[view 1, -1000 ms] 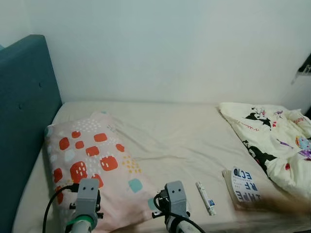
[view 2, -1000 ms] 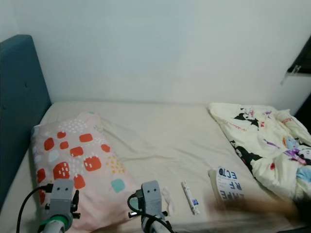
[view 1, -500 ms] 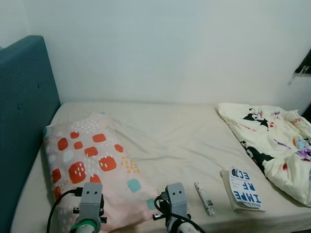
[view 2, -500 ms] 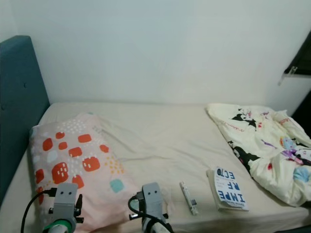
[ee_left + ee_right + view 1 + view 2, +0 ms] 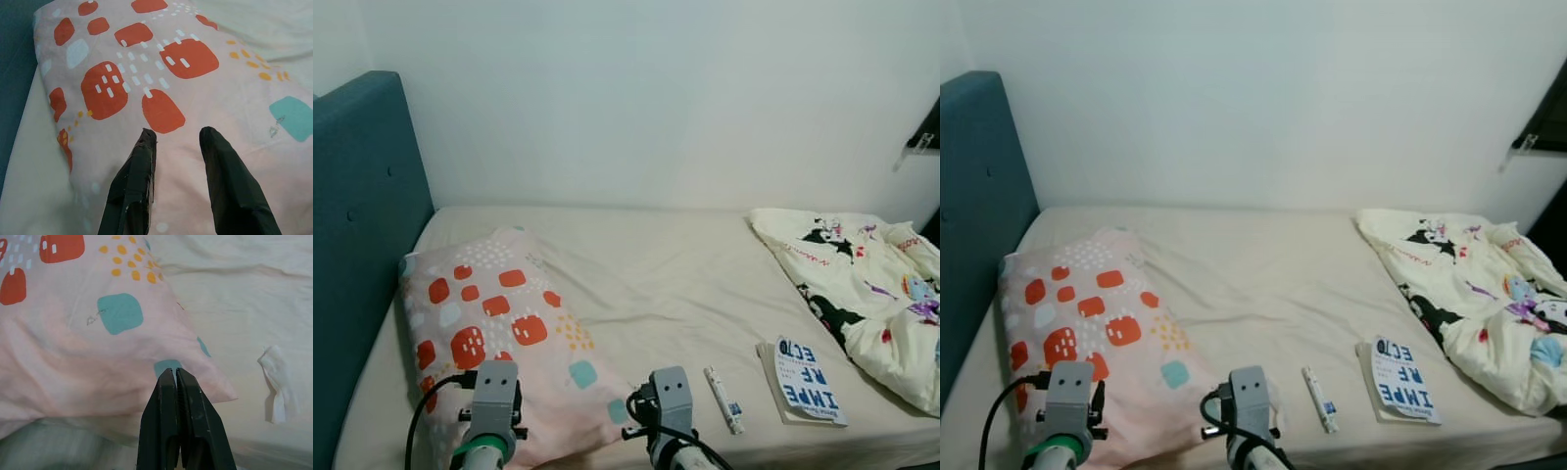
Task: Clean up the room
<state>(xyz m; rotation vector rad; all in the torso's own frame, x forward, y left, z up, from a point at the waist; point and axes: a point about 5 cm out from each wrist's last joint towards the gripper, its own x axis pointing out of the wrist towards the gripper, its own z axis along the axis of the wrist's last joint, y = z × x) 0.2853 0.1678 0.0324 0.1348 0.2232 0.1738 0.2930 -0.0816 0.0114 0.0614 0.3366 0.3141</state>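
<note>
A pink pillow with red and teal patches lies at the head end of the bed, just beside the teal headboard. The left gripper hovers over the pillow with its fingers spread apart, holding nothing; the right gripper hangs above the pillow's near corner, fingers pressed together and empty. A crumpled white tissue lies just beside that corner, then a small tube and a book near the bed's front edge. A cartoon-print blanket is heaped at the far right. The middle of the sheet lies open up to the white wall.
</note>
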